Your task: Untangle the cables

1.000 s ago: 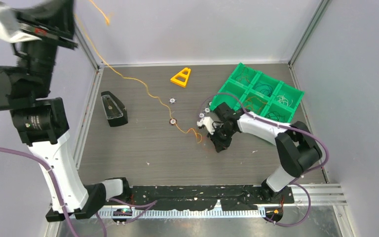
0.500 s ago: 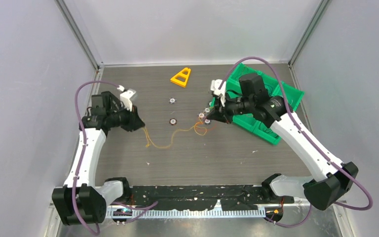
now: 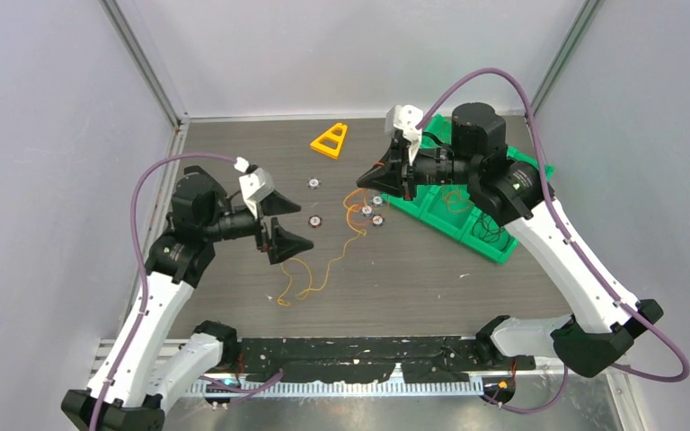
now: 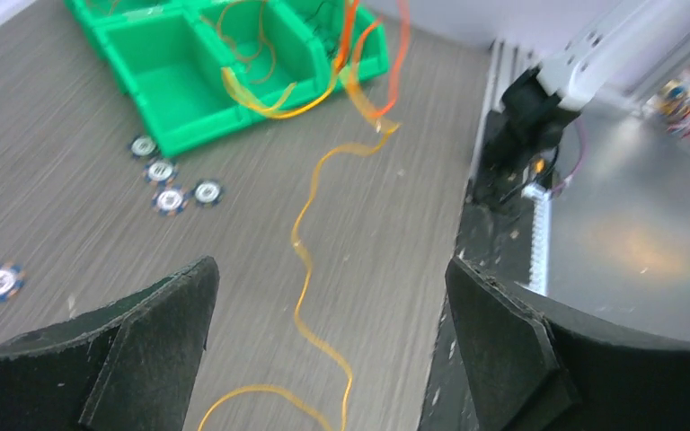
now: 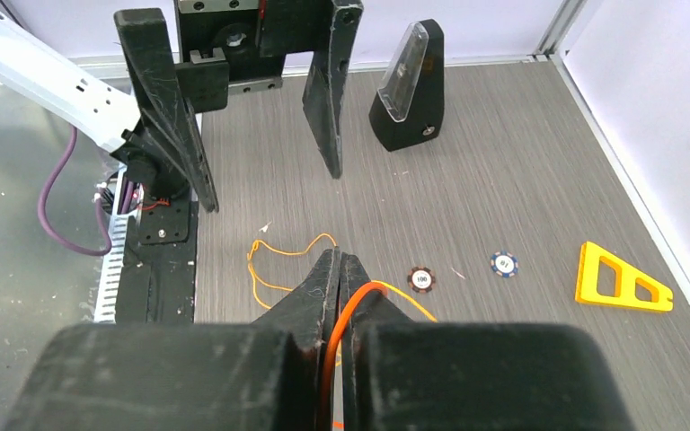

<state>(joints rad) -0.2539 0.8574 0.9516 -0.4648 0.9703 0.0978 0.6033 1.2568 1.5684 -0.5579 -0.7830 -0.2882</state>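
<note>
My right gripper point(image 3: 360, 179) hangs above the table's middle, next to the green bin, and is shut on a thin orange cable point(image 5: 360, 299) that arches out between its fingers point(image 5: 340, 258). Loops of orange and yellow cables point(image 3: 356, 205) dangle below it. One yellow-orange strand point(image 3: 308, 277) trails down and lies in slack curves on the table point(image 4: 302, 262). My left gripper point(image 3: 305, 226) hovers left of that strand with its jaws wide open and nothing between them point(image 4: 331, 269). The strand lies on the table below the gap. The right wrist view faces the open left gripper point(image 5: 269, 190).
A green divided bin point(image 3: 496, 241) holding more thin wires stands at the back right. Round chips point(image 3: 313, 183) point(image 3: 314, 222) point(image 3: 373, 215) lie near the hanging loops. A yellow triangle point(image 3: 330, 139) sits at the back, and a black stand point(image 5: 404, 90) is behind the left gripper.
My left gripper has opened and let go of the strand, whose left end now lies slack on the table. My right gripper has risen and moved back with the cable.
</note>
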